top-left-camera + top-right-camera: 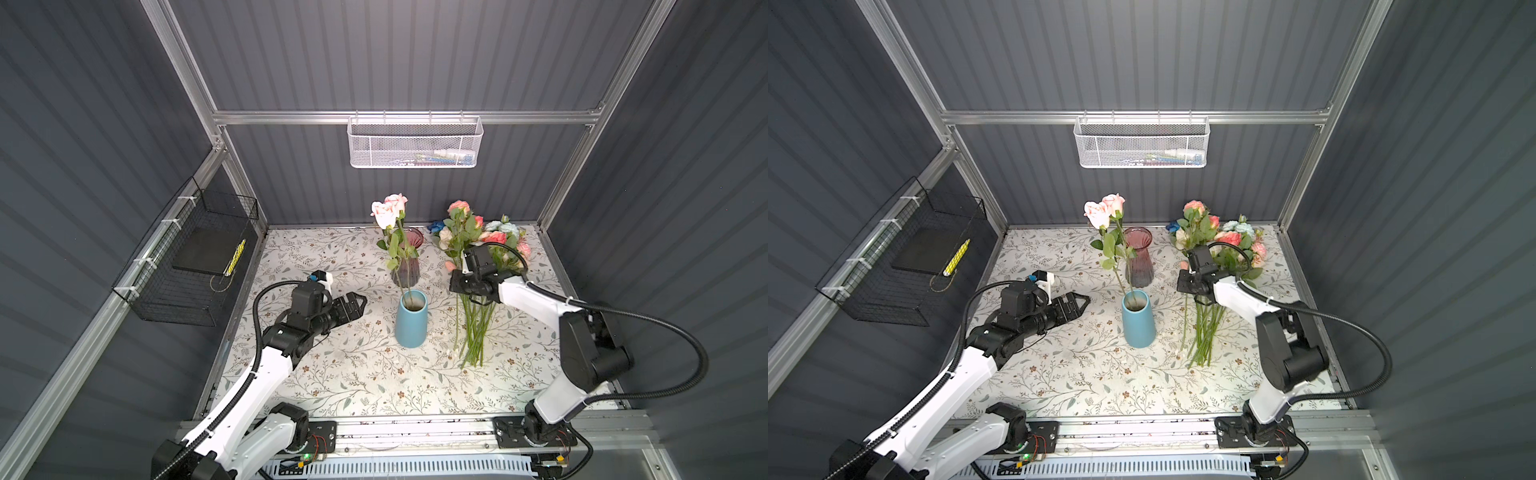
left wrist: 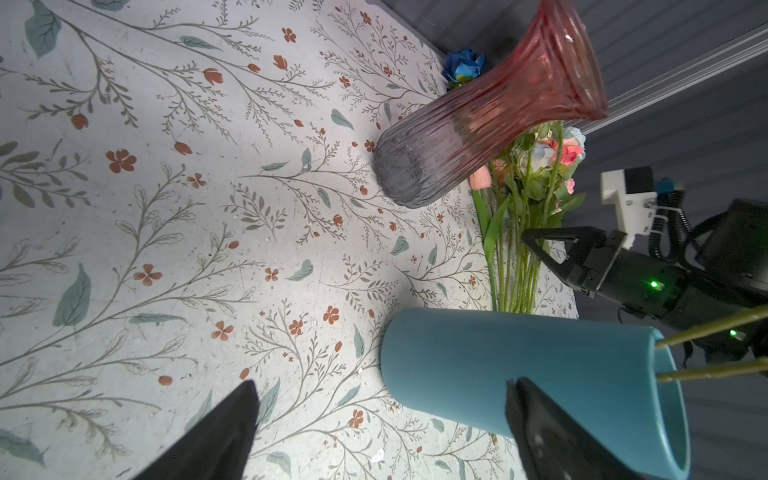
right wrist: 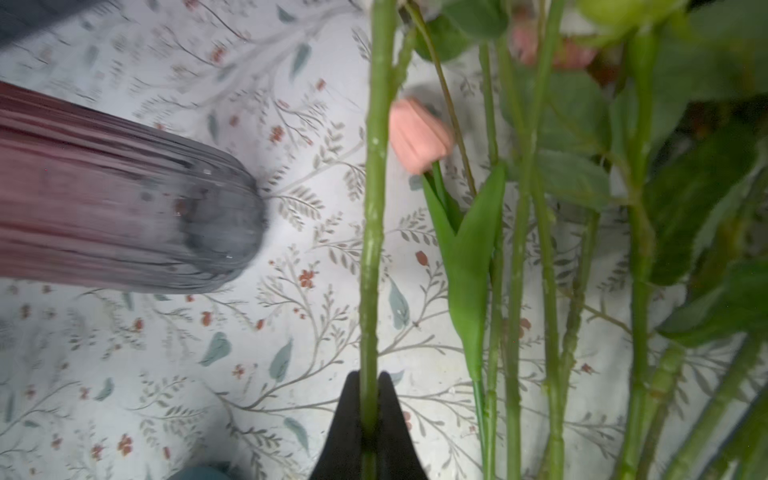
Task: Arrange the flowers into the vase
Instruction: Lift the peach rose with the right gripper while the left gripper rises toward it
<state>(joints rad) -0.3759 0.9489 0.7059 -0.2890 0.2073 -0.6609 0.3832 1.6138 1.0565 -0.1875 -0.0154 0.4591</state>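
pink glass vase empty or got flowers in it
Empty: through its glass, the pink glass vase shows no stems; the two roses stand in the blue vase.

The left arm (image 1: 266, 374) and right arm (image 1: 532, 301) are glossy white shells with black joint housings, each carrying a black ribbed cable conduit (image 1: 631, 313). The left pincer (image 1: 360, 302) is black with tapered fingers; a white camera bracket (image 1: 326, 277) with a blue connector tops its wrist.
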